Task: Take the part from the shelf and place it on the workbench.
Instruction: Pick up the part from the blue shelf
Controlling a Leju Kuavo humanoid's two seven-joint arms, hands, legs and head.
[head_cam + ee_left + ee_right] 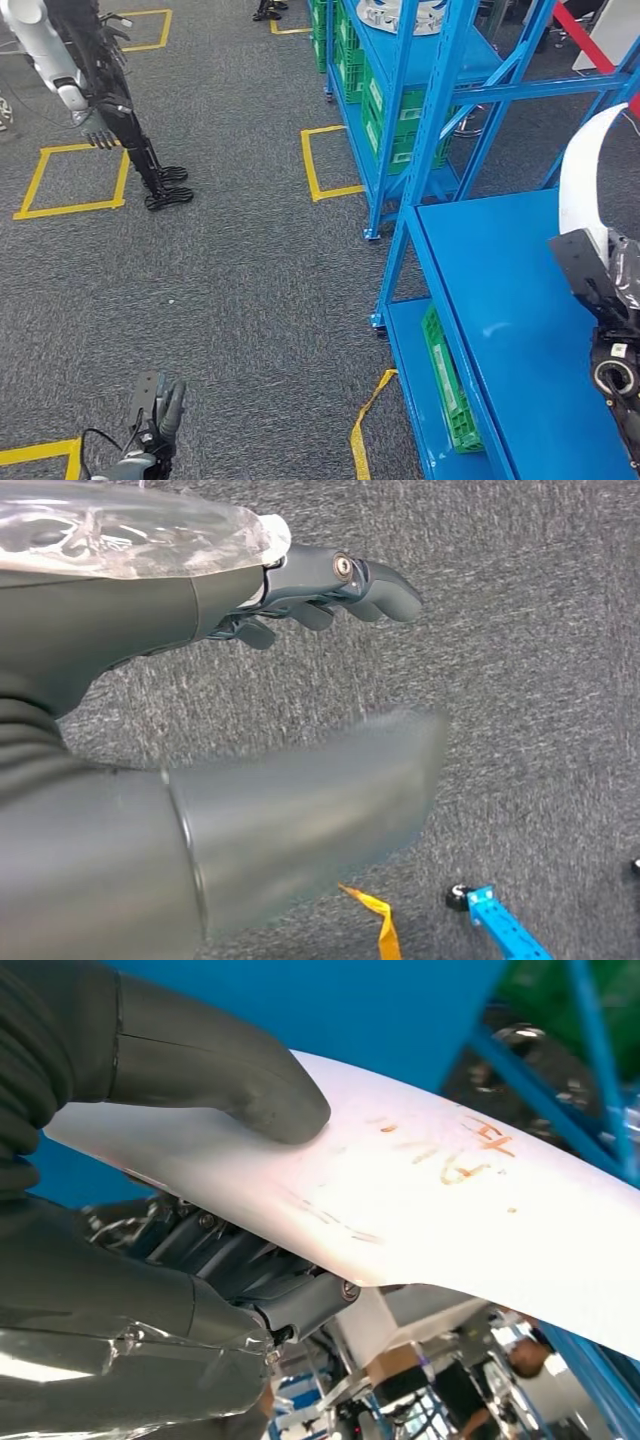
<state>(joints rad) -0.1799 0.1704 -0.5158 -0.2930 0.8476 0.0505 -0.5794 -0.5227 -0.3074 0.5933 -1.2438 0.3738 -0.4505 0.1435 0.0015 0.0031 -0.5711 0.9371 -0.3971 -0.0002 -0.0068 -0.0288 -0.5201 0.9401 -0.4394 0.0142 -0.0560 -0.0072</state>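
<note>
Carpet (241, 280), dark grey and speckled, covers the floor around me, marked with yellow tape squares (72, 180); I count two whole ones and pieces of three more at the edges, plus a loose yellow strip (361, 430) curling by the shelf foot. Two blue shelving racks stand on my right: the near one (513, 330) with a bare flat blue top under my arm, the far one (423, 110) behind it. Green crates (392, 120) fill the far rack's lower levels, and one green crate (449, 380) sits low in the near rack. Another robot (98, 90) stands at the far left beside a tape square.

My right hand (189, 1160) grips the white curved part (468, 1200), thumb pressed on its upper face, fingers underneath; the part is lifted above the near rack's blue top, with orange scribbles on it. My left hand (226, 730) hangs low over the carpet, fingers apart, holding nothing
</note>
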